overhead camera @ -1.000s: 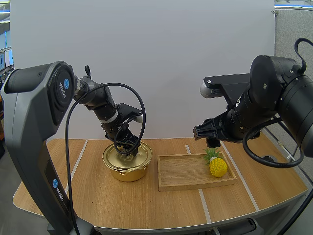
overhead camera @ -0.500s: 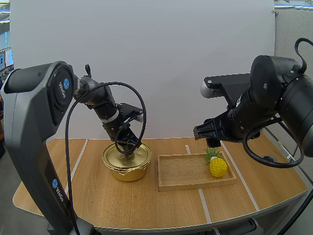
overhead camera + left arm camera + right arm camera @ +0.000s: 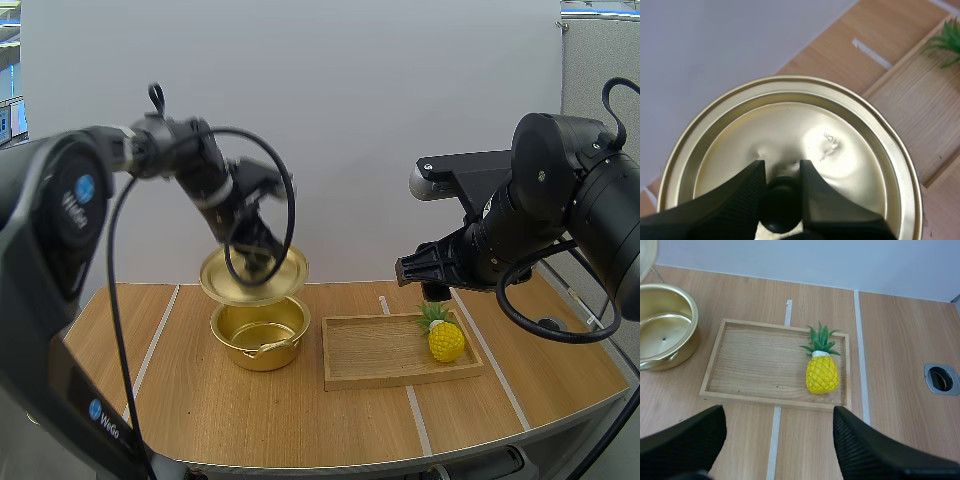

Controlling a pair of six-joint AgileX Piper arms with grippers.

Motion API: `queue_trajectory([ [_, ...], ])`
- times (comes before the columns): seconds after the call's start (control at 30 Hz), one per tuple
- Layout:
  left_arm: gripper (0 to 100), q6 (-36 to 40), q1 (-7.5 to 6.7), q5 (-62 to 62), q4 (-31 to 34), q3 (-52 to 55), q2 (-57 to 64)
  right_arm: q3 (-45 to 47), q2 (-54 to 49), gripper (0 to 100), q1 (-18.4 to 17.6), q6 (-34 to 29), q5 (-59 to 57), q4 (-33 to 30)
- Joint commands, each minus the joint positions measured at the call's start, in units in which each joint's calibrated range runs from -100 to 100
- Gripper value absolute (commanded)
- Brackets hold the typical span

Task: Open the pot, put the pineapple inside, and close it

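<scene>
Now the tabletop (image 3: 200, 400) carries a wooden tray (image 3: 760, 365) just ahead of my right tool (image 3: 779, 415), spread wide and empty, and an open pot (image 3: 262, 340) below my left tool (image 3: 781, 180), which clamps the lid (image 3: 850, 150) by its knob (image 3: 781, 205). I judge that the tilted lid could slip from so small a hold and strike the pot. The pineapple (image 3: 822, 371) lies in the wooden tray, its long axis running away from the right tool, crown farthest.

pot (image 3: 262, 352): shiny gold | lid (image 3: 860, 145): gold, black knob (image 3: 781, 202) | pineapple (image 3: 822, 374): yellow, diamond-patterned, green crown (image 3: 821, 338), white collar (image 3: 820, 354) | wooden tray (image 3: 760, 365): pale grain | table (image 3: 890, 340): light wood, white stripes
</scene>
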State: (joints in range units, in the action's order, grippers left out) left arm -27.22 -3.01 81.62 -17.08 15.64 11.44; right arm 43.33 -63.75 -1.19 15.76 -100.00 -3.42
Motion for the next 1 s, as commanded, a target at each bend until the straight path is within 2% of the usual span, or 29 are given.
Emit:
queue_trajectory([
  [0.0,0,1.49,-0.1,1.25,-0.2,-4.32,4.29,-0.39,-0.17,100,0.14,-0.07,0.0,-0.36],
  [0.27,0,4.4,-0.1,1.08,2.45,-19.6,11.54,-0.39,-0.17,100,0.14,-0.07,0.0,-0.36],
  [0.5,0,7.25,-0.1,0.69,6.91,-34.46,12.22,-0.39,-0.17,100,0.14,-0.07,0.0,-0.21],
  [0.6,0,9.34,-0.1,-3.32,9.49,-40.04,12.22,-0.39,-0.17,100,0.14,-0.07,0.0,0.13],
  [0.7,0,11.12,-0.1,-7.03,11.67,-44.46,12.22,-0.39,-0.17,100,0.14,-0.07,0.0,0.13],
  [0.97,0,11.44,-0.1,-11.67,11.78,-51.56,12.22,-0.39,-0.17,100,0.14,-0.07,2.16,-1.38],
])
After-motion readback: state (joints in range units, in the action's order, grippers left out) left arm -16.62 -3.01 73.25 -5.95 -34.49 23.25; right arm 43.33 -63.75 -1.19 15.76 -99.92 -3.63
